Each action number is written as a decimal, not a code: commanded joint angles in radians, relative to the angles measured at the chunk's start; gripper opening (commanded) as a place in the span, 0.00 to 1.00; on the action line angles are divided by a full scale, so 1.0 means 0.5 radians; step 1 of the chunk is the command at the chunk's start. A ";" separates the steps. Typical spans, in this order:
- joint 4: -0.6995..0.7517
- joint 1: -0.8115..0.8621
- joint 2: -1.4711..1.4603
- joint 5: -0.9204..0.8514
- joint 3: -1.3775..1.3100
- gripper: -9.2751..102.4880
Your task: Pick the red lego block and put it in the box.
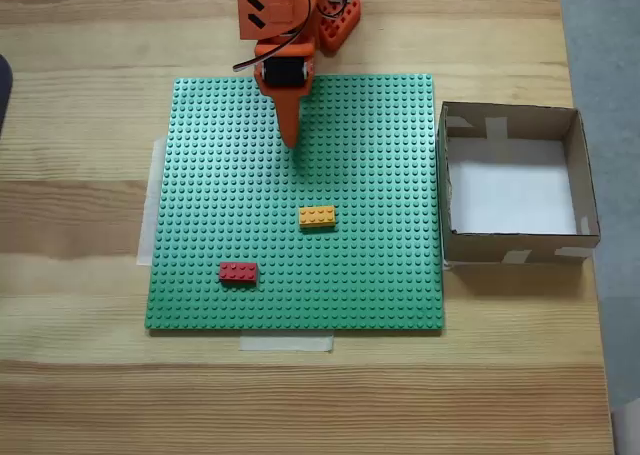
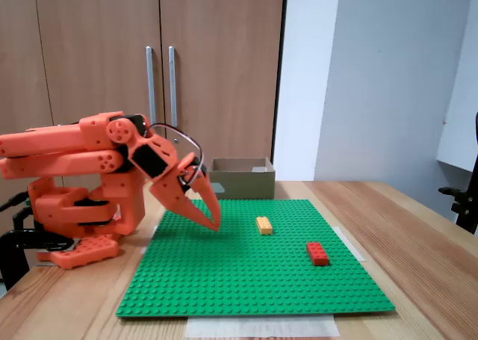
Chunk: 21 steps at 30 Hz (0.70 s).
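Note:
The red lego block (image 1: 238, 272) lies flat on the green studded baseplate (image 1: 380, 155), near its front left in a fixed view from above; the side fixed view shows the same block (image 2: 317, 253) at the right. The box (image 1: 590, 205) is brown cardboard with a white floor and stands off the plate's right edge, its low wall (image 2: 243, 183) visible behind the plate. My orange gripper (image 1: 291, 140) hangs over the plate's far part, well away from the red block. Seen from the side, the gripper (image 2: 212, 222) is shut, its fingers together and pointing down, holding nothing.
A yellow-orange brick (image 1: 317, 216) sits mid-plate between the gripper and the red block. The arm's orange base (image 2: 82, 228) stands behind the plate. The wooden table (image 1: 80, 395) extends around the plate. Cabinet doors stand behind.

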 commanded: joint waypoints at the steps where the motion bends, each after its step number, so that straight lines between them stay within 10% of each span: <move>1: -0.052 0.040 -0.025 0.015 -0.009 0.07; 21: 0.089 0.110 -1.169 0.012 -1.101 0.07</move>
